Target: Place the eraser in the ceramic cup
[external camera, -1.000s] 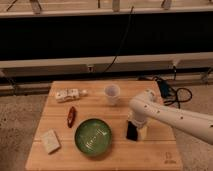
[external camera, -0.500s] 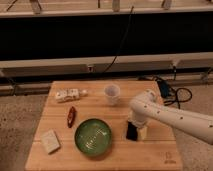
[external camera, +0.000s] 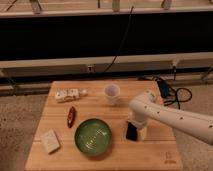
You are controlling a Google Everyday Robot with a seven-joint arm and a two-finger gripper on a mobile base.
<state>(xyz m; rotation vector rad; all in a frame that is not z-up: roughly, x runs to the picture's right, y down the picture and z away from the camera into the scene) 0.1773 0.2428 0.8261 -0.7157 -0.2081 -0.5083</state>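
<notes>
Still, as before, gripper (external camera: pixel 138 129) at eraser (external camera: pixel 130 132) beside green bowl (external camera: pixel 79 132).

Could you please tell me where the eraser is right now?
In the camera view, the eraser is just right of the green bowl, nearer the camera than the ceramic cup, with the gripper right at it.

Tool (external camera: pixel 136 131) low at the eraser (external camera: pixel 131 131), right of bench (external camera: pixel 162 149) centre. Its arm (external camera: pixel 172 119) crosses the right edge and closes off that side. Green bowl (external camera: pixel 93 136) just beside the eraser, toward the left edge; the gap is narrow. Bare strip from there to the ceramic cup (external camera: pixel 112 93) near the far edge. Near-right corner bare. Left half carries a red object (external camera: pixel 71 116), a beige block (external camera: pixel 50 141) and a pale item (external camera: pixel 67 95).
</notes>
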